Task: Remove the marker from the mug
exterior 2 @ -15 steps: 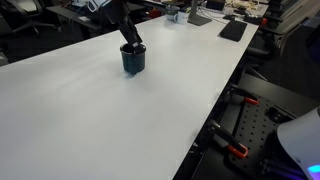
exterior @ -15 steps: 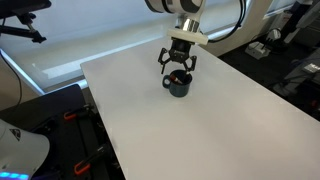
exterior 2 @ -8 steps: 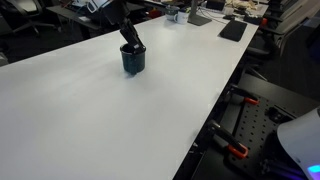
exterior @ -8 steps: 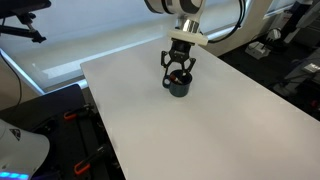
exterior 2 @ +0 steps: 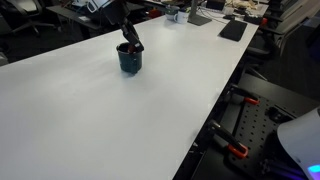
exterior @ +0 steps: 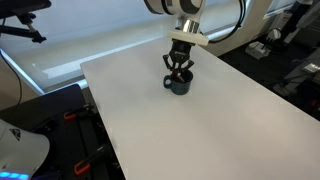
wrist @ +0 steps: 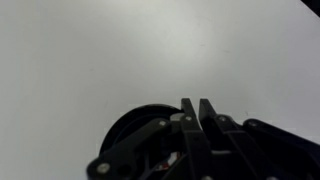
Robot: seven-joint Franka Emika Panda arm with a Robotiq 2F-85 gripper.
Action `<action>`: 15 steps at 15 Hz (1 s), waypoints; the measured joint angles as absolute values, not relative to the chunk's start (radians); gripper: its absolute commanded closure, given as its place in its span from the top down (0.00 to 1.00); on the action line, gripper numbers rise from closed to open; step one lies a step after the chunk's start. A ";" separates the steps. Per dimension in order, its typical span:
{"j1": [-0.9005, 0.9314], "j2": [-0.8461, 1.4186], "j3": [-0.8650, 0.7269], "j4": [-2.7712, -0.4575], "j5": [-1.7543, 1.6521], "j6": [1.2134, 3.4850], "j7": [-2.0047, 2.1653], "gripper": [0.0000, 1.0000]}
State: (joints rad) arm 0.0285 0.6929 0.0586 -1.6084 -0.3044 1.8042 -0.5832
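The dark mug (exterior: 180, 87) stands on the white table (exterior: 200, 135) toward its far end, also seen as the mug (exterior 2: 129, 62) in both exterior views. My gripper (exterior: 180, 74) points at a slant down into the mug's mouth, fingers drawn together. In the wrist view the gripper (wrist: 197, 106) shows two black fingers side by side over the mug (wrist: 125, 130). A small reddish piece of the marker (wrist: 168, 160) shows beneath the finger links; the rest of it is hidden by the fingers and the mug wall.
The table's edge (exterior 2: 215, 110) drops off to black clamps and cables (exterior 2: 238, 150). A dark flat pad (exterior 2: 232, 30) and small items lie at the far end. Chairs and desks stand beyond the table (exterior: 290, 60).
The fingers, spread wide around the mug's mouth a second ago, have closed together inside it. The arm came down slightly and the mug shifted a little.
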 measured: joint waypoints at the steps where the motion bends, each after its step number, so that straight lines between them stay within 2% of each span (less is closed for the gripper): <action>1: 0.028 0.693 0.059 -1.609 -0.306 1.807 -0.584 0.00; 6: 0.028 0.693 0.059 -1.610 -0.309 1.813 -0.584 0.00; 7: 0.028 0.693 0.059 -1.610 -0.311 1.813 -0.584 0.26; 8: 0.029 0.693 0.059 -1.610 -0.316 1.813 -0.584 0.02; 11: 0.033 0.693 0.059 -1.613 -0.334 1.812 -0.584 0.24; 12: 0.034 0.693 0.059 -1.613 -0.334 1.811 -0.584 0.51; 13: 0.034 0.693 0.059 -1.613 -0.335 1.811 -0.584 0.51; 15: 0.034 0.693 0.060 -1.612 -0.335 1.811 -0.584 0.62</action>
